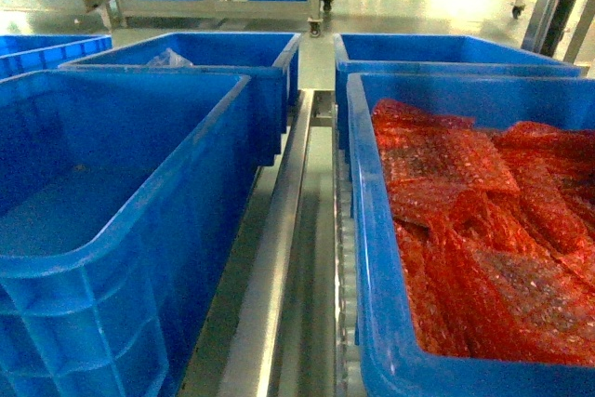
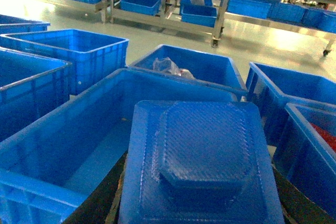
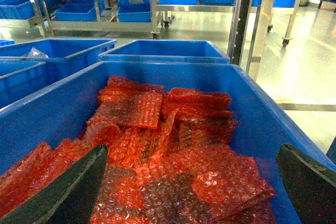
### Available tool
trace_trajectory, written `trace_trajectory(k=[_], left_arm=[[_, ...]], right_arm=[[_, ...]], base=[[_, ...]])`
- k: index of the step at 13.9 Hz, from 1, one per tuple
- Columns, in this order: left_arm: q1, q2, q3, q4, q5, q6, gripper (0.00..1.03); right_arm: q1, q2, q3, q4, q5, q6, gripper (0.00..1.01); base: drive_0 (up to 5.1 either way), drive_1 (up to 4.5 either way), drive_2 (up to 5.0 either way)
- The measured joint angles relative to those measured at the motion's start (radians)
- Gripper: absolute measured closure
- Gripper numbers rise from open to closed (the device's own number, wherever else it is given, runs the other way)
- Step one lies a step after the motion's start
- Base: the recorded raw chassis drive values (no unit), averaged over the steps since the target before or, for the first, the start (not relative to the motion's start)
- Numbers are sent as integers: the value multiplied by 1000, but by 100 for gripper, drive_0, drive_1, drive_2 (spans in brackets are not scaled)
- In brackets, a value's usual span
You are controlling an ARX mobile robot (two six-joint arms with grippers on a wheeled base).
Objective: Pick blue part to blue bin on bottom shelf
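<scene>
The blue part (image 2: 202, 156), a square moulded tray with a raised octagonal middle, fills the lower left wrist view. My left gripper (image 2: 202, 203) is shut on it, with dark fingers (image 2: 107, 192) showing at either side. It hangs over the near right rim of a large empty blue bin (image 2: 79, 129), the same bin (image 1: 112, 183) seen at the left of the head view. That bin stands on a steel shelf with roller tracks (image 1: 279, 258). My right gripper (image 3: 189, 182) is open above red bubble wrap (image 3: 157, 145). Neither gripper shows in the head view.
A blue crate of red bubble wrap (image 1: 372, 230) stands at the right. Behind are more blue crates (image 1: 223, 53), one holding a clear bag (image 2: 168, 66). Steel racks with blue crates (image 2: 157, 3) stand across the aisle. A rack post (image 3: 239, 19) rises at the right.
</scene>
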Motion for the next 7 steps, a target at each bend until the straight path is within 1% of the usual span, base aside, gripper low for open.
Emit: trace_trajectory(k=[2, 7], left_arm=[[0, -2, 0, 3, 0, 0, 60], [0, -2, 0, 2, -1, 0, 60]], right_arm=[[0, 0, 0, -3, 0, 0, 3], [0, 0, 0, -3, 0, 0, 3]], base=[[1, 404, -402], [0, 0, 0]])
